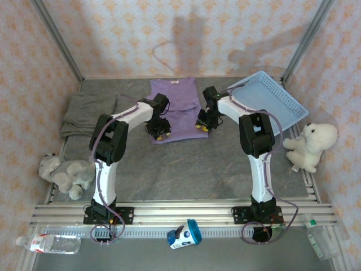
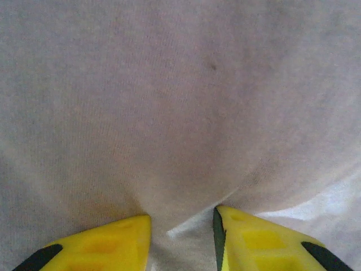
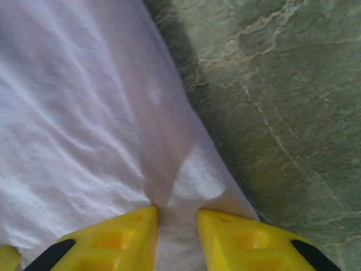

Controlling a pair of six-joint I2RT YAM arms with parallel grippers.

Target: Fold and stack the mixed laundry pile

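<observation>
Right now the lavender T-shirt (image 1: pixel 175 101) lies spread at the far middle of the table (image 1: pixel 186 169), and the grey-olive garment (image 1: pixel 84 113) sits well apart at the far left, already folded. My left jaws stand narrow on the shirt's near left part, with a small ridge of cloth lying loose between them. My right jaws are equally narrow on the near right edge, the cloth flat under the gap and bare table just beside it.

The right spot worries me most. It sits so close to the hem that a lift could pull the cloth free. I also cannot tell whether either pinch will catch both layers or only the top one. With one layer, the fold would come out baggy. If my two arms rise unevenly, the shirt would twist, and a wide swing right could snag the basket (image 1: pixel 276 96).
</observation>
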